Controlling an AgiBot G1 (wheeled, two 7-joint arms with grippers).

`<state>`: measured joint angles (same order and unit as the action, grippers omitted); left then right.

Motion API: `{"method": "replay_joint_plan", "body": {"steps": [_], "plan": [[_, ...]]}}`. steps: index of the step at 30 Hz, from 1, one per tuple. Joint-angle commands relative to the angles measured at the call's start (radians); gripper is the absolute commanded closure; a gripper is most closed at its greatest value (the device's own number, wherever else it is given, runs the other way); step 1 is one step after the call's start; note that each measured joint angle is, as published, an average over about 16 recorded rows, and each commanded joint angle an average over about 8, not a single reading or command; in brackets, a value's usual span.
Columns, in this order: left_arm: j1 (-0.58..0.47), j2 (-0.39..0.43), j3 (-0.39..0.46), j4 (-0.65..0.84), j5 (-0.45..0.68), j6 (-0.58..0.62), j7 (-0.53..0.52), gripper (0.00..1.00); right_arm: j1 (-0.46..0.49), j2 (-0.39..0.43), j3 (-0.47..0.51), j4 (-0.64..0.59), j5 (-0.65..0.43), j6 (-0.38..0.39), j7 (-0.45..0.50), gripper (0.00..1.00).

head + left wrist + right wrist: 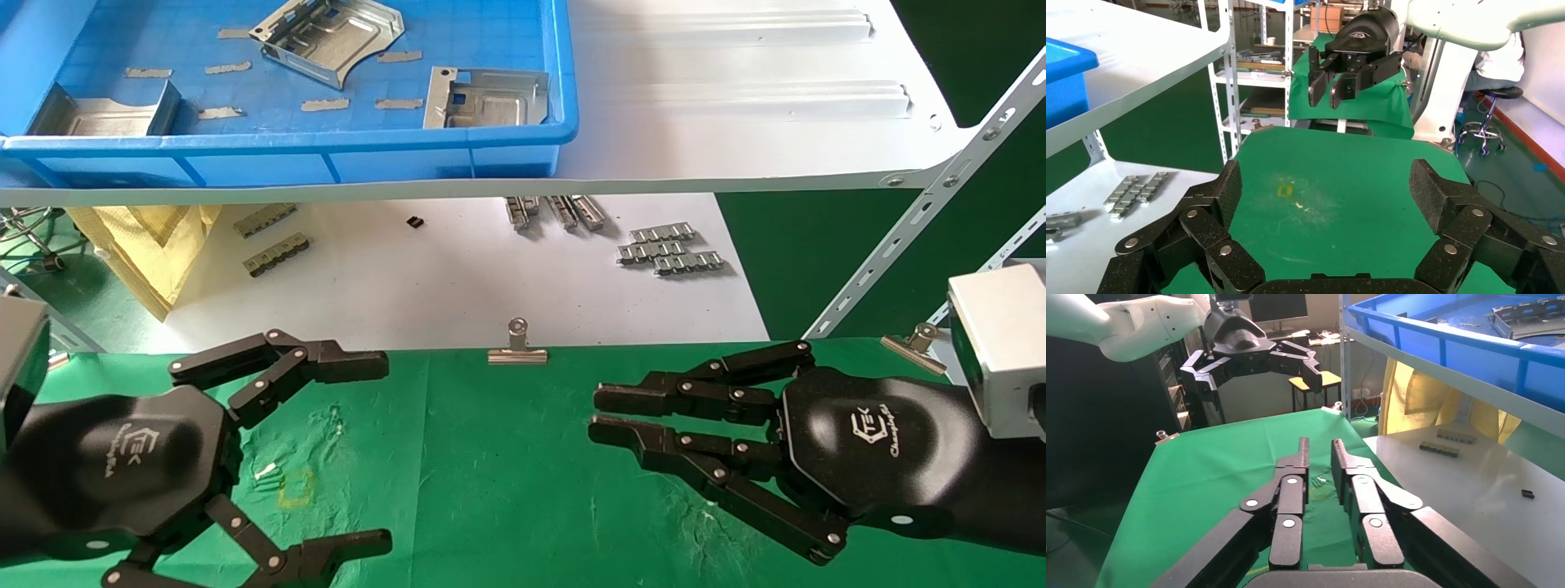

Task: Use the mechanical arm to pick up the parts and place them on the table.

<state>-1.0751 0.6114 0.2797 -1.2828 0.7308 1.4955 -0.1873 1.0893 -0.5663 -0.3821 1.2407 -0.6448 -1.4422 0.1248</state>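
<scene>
- The left claw (359,445) is held well above the table (507,490), near its left side; its 2 fingers are spread wide apart and nothing is held between them.
- The right claw (601,412) is held high over the right side of the table; its fingers are nearly together, with only a narrow gap, and nothing is gripped.
- The parts (327,37) are not yet on the table: 3 of them are seen in the blue bin (368,155) on the white shelf (735,106), 1 at the left end, 1 in the middle and 1 near the right wall.
- The step in hand is judged to be the reach toward the bin, so the task is at its start.
- For a good grasp, the claw should be lifted over the bin wall first, then lowered on a bent edge flange, since the flat face gives no hold.
- The part near the right wall (486,98) is probably the easiest for the right claw, but its fingers must be opened first.
- The parts are thin silvery sheet metal with an embossed outline and small square holes; they look smooth and may slip.
- The table is covered with wrinkled green cloth, held by a silver binder clip (517,347).
- Small grey ridged strips (670,249) lie on the lower white surface and are not to be taken.
</scene>
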Motion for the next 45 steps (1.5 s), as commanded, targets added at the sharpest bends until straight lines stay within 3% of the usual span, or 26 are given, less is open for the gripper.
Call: {"method": "replay_joint_plan", "body": {"steps": [1, 15, 22, 24, 30, 32, 38, 45], "plan": [[0.0, 0.0, 0.0, 0.0, 0.0, 0.0, 0.0, 0.0, 0.0, 0.0, 0.0, 0.0, 0.0, 0.0, 0.0, 1.0], [-0.008, 0.0, -0.003, -0.001, -0.001, -0.002, 0.0, 0.0, 0.0, 0.0, 0.0, 0.0, 0.0, 0.0, 0.0, 1.0], [-0.132, 0.021, -0.007, 0.033, 0.052, -0.057, -0.005, 0.0, 0.0, 0.0, 0.0, 0.0, 0.0, 0.0, 0.0, 1.0], [-0.202, 0.045, 0.004, 0.072, 0.093, -0.078, -0.008, 0.0, 0.0, 0.0, 0.0, 0.0, 0.0, 0.0, 0.0, 0.89], [-0.48, 0.164, 0.076, 0.317, 0.268, -0.116, 0.021, 0.0, 0.0, 0.0, 0.0, 0.0, 0.0, 0.0, 0.0, 0.14], [-0.579, 0.213, 0.104, 0.436, 0.337, -0.142, 0.043, 0.0, 0.0, 0.0, 0.0, 0.0, 0.0, 0.0, 0.0, 0.0], [-0.815, 0.364, 0.176, 0.797, 0.526, -0.341, 0.1, 0.0, 0.0, 0.0, 0.0, 0.0, 0.0, 0.0, 0.0, 0.0], [-0.937, 0.503, 0.224, 1.068, 0.647, -0.611, 0.15, 0.0, 0.0, 0.0, 0.0, 0.0, 0.0, 0.0, 0.0, 0.0]]}}
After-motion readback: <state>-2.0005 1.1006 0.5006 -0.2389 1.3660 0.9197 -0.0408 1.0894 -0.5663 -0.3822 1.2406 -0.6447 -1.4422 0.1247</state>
